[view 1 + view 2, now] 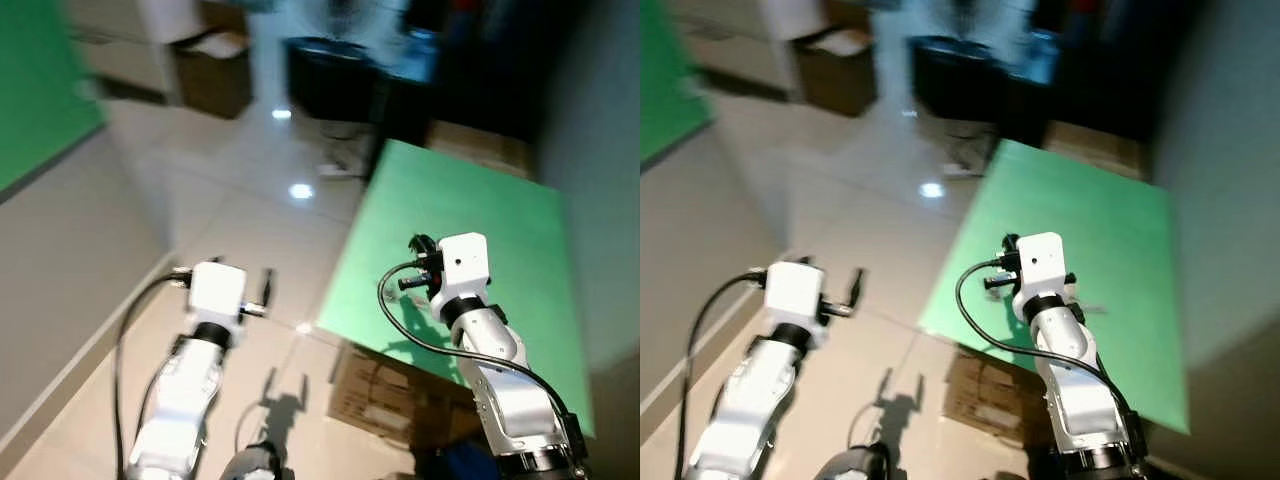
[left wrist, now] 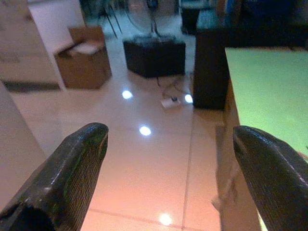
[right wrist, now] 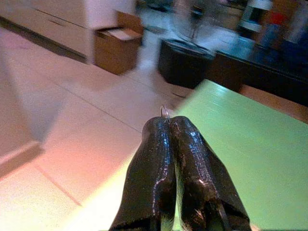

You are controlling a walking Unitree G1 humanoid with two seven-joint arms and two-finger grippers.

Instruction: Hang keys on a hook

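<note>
Head views are softly lit and blurred throughout, worst beyond the green tabletop, where a dark box and a cardboard box are smeared. Overhead lamps show as bright glare spots on the glossy floor beside the tabletop's left edge. Both arms throw soft shadows: one across the tabletop, one on the floor tiles below it. Wrist views are dimmer with a warm orange cast on the floor. The left pincer fingers are sharp against a hazy background. The right pincer carries specular highlights; the room behind is motion-blurred.
</note>
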